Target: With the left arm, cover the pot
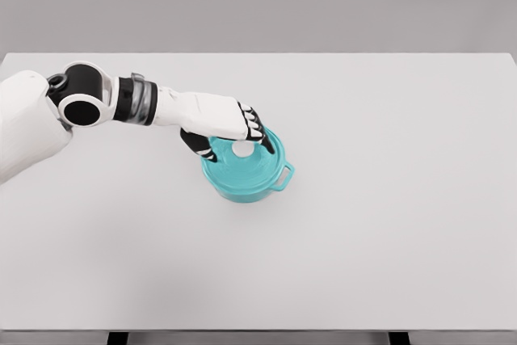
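A wide white table (388,240) fills most of the view, its far edge running straight across near the top. Behind it stands a plain grey wall (258,2) (no windows or fittings visible on it). The light is soft and even, throwing only faint shadows.

Left hand (230,131) hides pot (246,179) rim's far-left part.

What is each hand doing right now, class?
Left hand: over the teal pot, fingers around the white lid knob.
Right hand: not in view.
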### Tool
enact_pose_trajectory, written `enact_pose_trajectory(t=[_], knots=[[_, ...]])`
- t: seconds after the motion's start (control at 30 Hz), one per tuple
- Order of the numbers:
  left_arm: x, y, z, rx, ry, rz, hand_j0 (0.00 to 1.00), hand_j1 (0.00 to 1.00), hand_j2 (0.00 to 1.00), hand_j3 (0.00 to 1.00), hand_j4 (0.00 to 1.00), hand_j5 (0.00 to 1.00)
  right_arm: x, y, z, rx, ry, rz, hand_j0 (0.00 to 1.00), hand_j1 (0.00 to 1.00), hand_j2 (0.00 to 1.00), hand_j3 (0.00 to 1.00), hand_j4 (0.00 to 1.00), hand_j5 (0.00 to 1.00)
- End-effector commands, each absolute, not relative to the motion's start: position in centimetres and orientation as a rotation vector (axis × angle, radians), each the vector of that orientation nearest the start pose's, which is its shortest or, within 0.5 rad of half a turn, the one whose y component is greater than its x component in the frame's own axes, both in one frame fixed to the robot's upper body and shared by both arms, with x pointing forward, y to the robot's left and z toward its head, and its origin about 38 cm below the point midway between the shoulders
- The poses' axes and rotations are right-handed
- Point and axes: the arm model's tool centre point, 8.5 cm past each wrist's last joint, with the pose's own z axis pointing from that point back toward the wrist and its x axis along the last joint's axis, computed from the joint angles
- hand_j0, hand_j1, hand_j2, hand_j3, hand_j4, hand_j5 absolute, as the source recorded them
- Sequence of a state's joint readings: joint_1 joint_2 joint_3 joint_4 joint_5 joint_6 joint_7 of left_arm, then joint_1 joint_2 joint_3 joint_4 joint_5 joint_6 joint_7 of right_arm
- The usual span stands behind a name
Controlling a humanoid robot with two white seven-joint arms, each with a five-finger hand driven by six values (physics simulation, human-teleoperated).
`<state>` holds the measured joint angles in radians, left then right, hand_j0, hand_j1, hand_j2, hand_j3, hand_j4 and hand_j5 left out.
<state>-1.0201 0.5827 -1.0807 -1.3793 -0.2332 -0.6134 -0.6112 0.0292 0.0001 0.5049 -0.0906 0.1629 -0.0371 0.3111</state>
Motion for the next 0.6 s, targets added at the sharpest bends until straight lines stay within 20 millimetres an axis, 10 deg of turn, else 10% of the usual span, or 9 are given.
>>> enact_pose_trajectory(t=[0.0,0.13,0.27,0.37,0.57], knots=[[45.0,14.6,22.7,-0.039,1.794,2.953,1.00,1.00,1.00,1.00,1.00,1.00,-0.3,-23.3,-26.2,0.253,0.036,0.674,1.00,1.00,1.00,1.00,1.00,1.00],[45.6,15.3,24.7,-0.101,1.822,2.929,1.00,1.00,1.00,1.00,1.00,1.00,-0.4,-23.3,-26.2,0.254,0.037,0.674,1.00,1.00,1.00,1.00,1.00,1.00],[46.7,28.0,27.1,-0.455,1.796,3.138,1.00,1.00,1.00,1.00,1.00,1.00,-0.4,-23.3,-26.2,0.254,0.037,0.674,1.00,1.00,1.00,1.00,1.00,1.00],[48.4,34.0,26.4,-0.612,1.874,3.273,1.00,1.00,1.00,1.00,1.00,1.00,-0.3,-23.3,-26.2,0.254,0.034,0.674,1.00,1.00,1.00,1.00,1.00,1.00],[48.3,34.9,24.9,-0.601,1.867,3.329,1.00,1.00,1.00,1.00,1.00,1.00,-0.3,-23.3,-26.2,0.254,0.034,0.674,1.00,1.00,1.00,1.00,1.00,1.00]])
